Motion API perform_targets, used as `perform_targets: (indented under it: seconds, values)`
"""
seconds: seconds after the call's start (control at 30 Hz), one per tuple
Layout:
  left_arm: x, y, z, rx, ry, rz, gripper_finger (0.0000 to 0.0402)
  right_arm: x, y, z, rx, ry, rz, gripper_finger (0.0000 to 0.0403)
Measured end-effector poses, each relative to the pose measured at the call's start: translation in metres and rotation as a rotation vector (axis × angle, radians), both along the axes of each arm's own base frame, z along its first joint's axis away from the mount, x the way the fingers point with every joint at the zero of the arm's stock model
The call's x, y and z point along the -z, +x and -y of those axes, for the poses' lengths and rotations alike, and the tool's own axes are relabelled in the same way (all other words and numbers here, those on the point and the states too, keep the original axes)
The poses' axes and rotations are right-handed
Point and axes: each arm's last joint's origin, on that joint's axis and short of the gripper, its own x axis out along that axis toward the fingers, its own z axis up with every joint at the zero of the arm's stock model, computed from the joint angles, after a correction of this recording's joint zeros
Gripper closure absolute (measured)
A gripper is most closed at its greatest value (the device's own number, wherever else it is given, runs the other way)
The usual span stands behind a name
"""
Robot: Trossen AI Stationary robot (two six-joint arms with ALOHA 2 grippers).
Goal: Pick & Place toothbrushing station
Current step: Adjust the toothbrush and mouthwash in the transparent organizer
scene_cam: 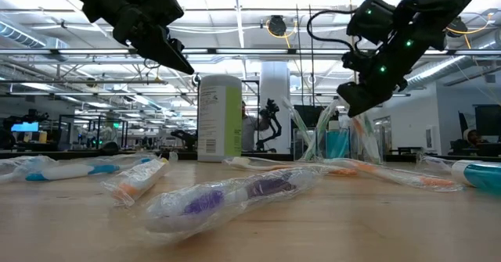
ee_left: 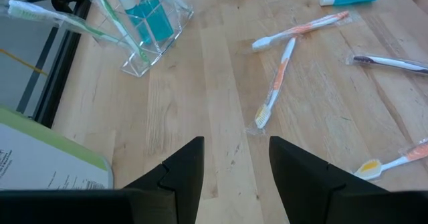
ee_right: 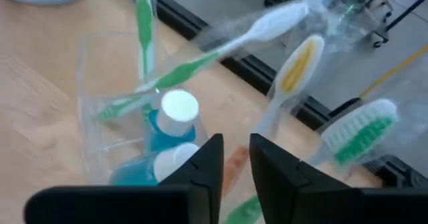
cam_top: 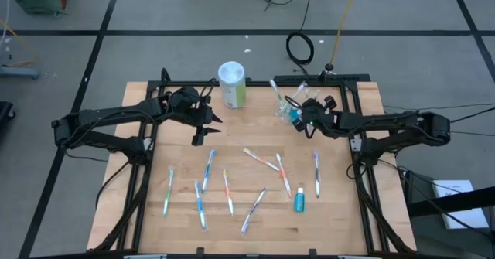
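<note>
Wooden table (cam_top: 255, 135) with brushes all over the near half: a green one (cam_top: 168, 192) at the left, several blue ones (cam_top: 209, 168) beside it, an orange one (cam_top: 227, 191) in the middle, another orange pair (cam_top: 281, 174) meeting at their ends, and a purple-handled brush (cam_top: 316, 172) out to the right. A teal toothpaste tube (cam_top: 299, 200) lies near that purple brush, well apart from everything at the far edge. A white canister with a green label (cam_top: 232, 84) stands at the far side, between the two arms, with nothing leaning on it.

The clear cup (ee_left: 148, 33) sits at the far right of the table. Two teal tubes (ee_right: 164, 134) stand in it with white caps up, and green-handled brushes (ee_right: 170, 77) stick out at a slant.

The right hand (ee_right: 232, 167) hovers right over that cup. Its fingers (ee_right: 204, 167) stand just a narrow slot apart, and an orange-handled brush (ee_right: 235, 162) shows in that slot, with its yellow-bristled head poking out beyond. I cannot tell whether the fingers actually grip it. A green-bristled brush head (ee_right: 361, 134) leans out beside it.

The left hand (ee_left: 235, 177) hangs above the table at the far left, near the canister. Its fingers (ee_left: 187, 167) are spread with bare wood between them, holding nothing and touching nothing. The nearest brush, an orange one (ee_left: 275, 83), lies ahead of it
</note>
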Motion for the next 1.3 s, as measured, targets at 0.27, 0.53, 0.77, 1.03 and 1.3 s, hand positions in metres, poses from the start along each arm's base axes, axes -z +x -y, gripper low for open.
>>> perform_targets:
  seconds: [0.27,0.53,0.77,1.03,1.3]
  values:
    - [0.0,0.0,0.0,0.0,0.0,0.0,0.0227,0.01,0.005,0.001,-0.039,0.052,-0.033,0.037]
    - [0.0,0.0,0.0,0.0,0.0,0.0,0.0227,0.009,0.009,0.001,-0.077,0.049,-0.014,0.0371]
    - [0.0,0.0,0.0,0.0,0.001,0.0,0.0227,0.008,0.012,0.0,-0.133,0.047,-0.014,0.0372]
    - [0.0,0.0,0.0,0.001,0.001,0.0,0.0227,0.004,0.017,0.0,-0.226,0.02,-0.006,0.0372]
    - [0.0,0.0,0.0,0.005,0.007,0.0,0.0227,0.001,0.021,-0.005,-0.268,-0.011,-0.007,0.0372]
